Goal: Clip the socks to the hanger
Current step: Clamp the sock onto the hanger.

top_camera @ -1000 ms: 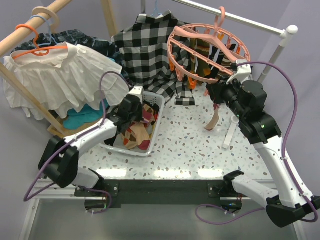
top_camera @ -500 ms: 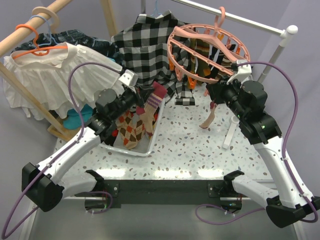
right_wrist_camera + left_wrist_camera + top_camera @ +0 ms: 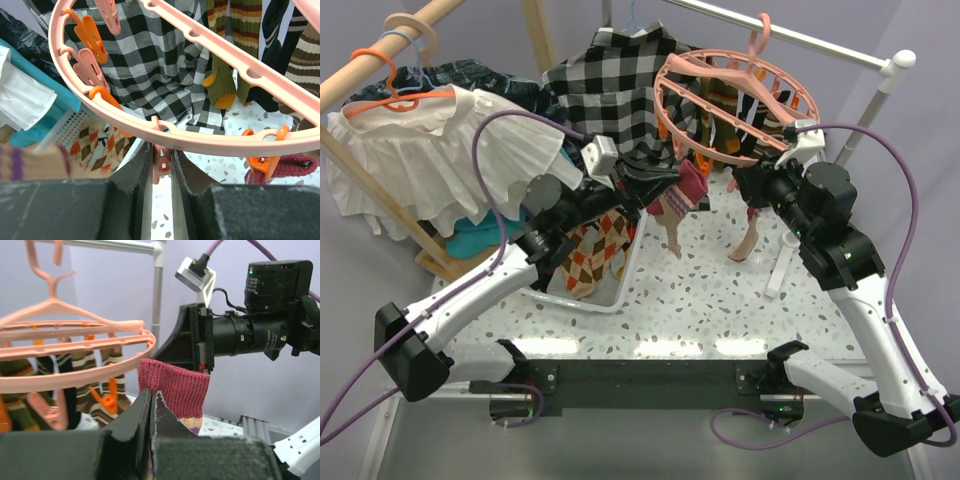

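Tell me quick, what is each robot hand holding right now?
Left gripper: closed, holding a sock by its dark pink cuff.
Right gripper: closed on a clip peg of the hanger.

In the left wrist view the red-cuffed sock [image 3: 175, 387] shows only its cuff and a bit of the stripes below; the rest is hidden behind the dark fingers of the left gripper [image 3: 151, 396]. The hanger [image 3: 75, 372] runs off the left edge, and the socks [image 3: 82, 365] hung on it are blurred. In the right wrist view a striped sock [image 3: 30, 162] at the near left is blurred and cut by the edge. It is the sock held by the left gripper. The peg [image 3: 161, 167] between the fingers of the right gripper [image 3: 160, 150] is half hidden. From above, the left arm [image 3: 490, 280] covers part of the basket [image 3: 588, 302].
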### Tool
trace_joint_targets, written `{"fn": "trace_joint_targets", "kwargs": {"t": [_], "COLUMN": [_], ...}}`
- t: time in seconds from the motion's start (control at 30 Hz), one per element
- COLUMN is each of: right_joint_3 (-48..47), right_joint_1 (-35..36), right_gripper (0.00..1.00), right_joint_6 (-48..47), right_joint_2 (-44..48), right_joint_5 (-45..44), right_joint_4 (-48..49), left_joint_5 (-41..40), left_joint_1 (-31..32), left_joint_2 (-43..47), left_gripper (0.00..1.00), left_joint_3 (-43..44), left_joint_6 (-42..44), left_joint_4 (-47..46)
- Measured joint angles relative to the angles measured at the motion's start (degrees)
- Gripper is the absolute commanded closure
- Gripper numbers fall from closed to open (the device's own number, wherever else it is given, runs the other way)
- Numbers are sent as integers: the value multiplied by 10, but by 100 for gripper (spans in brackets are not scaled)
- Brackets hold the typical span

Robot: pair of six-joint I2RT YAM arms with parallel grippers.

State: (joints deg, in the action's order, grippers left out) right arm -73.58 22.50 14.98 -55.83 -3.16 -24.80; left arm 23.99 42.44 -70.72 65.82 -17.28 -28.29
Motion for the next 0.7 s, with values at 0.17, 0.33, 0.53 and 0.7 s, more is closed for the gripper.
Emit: {"fn": "trace_joint_targets", "kwargs": {"t": [0.17,0.33,0.53,0.7], "right_joint_3": [0,0,1,5], "right_joint_1": [0,0,0,0], "right_gripper": [85,85,85,85], "right_joint_6": [1,3,7,8], "right_joint_2": [0,1,13,24], "right_joint_5": [3,4,13,16], "right_joint_4": [0,0,5,11], "left_joint_5": [13,18,6,2], "left_joint_1": [23,45,50,49], "left_joint_2": [-49,-124,-181,-218], "left_gripper": [100,100,100,100], "left_joint_3": [-49,-66,-79,-79], "left_joint_6": [-46,-87,-125,-152], "left_joint_4": [-70,-123,-178,-217]}}
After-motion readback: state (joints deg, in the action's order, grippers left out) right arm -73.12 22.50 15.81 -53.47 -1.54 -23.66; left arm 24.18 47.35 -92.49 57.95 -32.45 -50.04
